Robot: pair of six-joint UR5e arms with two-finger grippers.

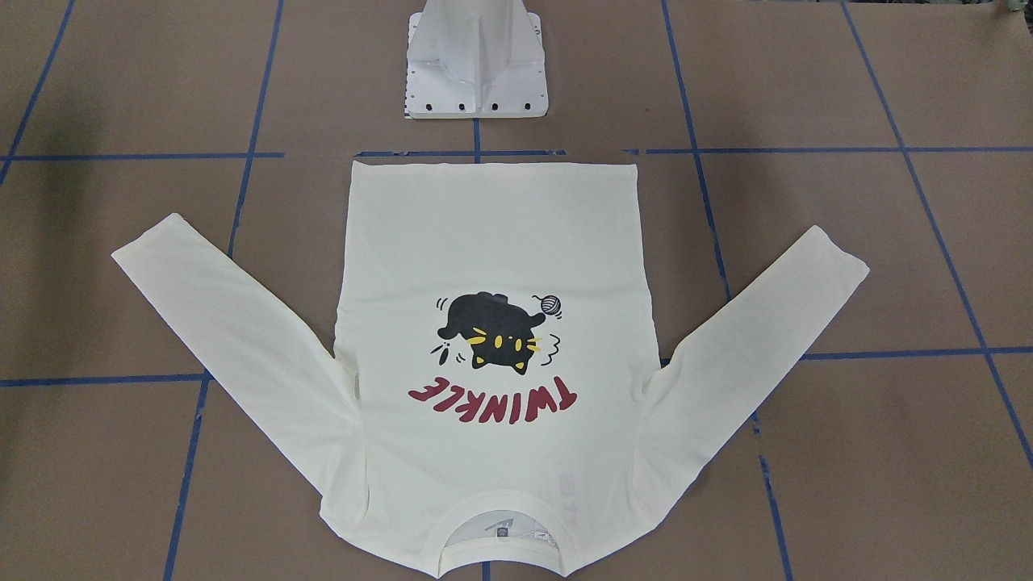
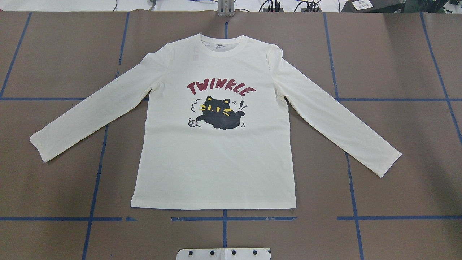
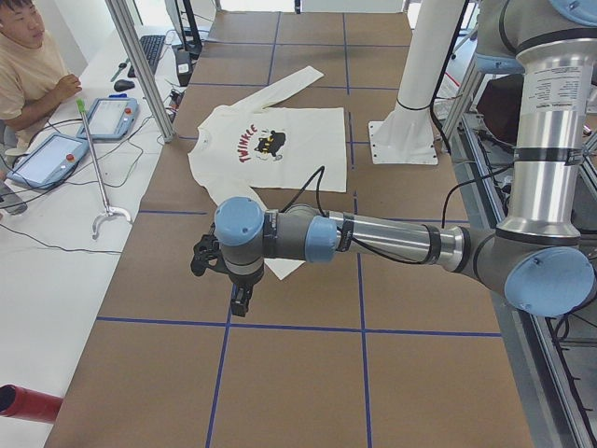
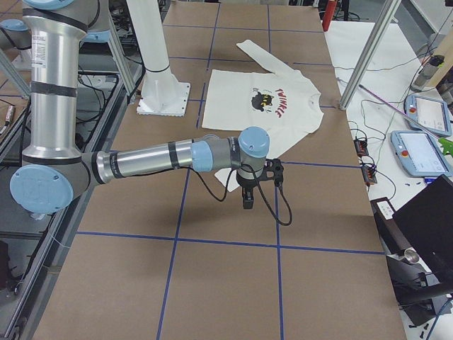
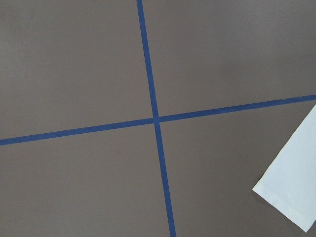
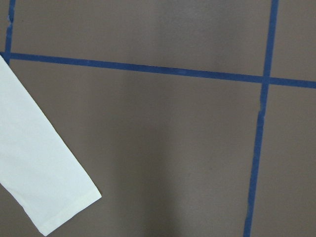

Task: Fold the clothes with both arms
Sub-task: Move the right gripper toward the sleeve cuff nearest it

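Only the side views show the left gripper (image 3: pixel 240 301) and right gripper (image 4: pixel 247 199); I cannot tell their jaws' state. The shirt (image 2: pixel 216 162) lies print-up, collar pointing away from the base (image 2: pixel 223 254).

T-shirt (image 2: pixel 216 162) flat on table (image 2: pixel 54 54), pedestal base (image 1: pixel 476 64) near its lower edge

Bright, even overhead light across all six views, brown bench (image 2: pixel 54 180) matte, cream shirt (image 2: pixel 216 162) near blown-out but print sharp, thin soft shadows along sleeve edges, faint dark band on bench in right wrist view, white pedestal (image 1: pixel 476 73) washed out, focus crisp throughout
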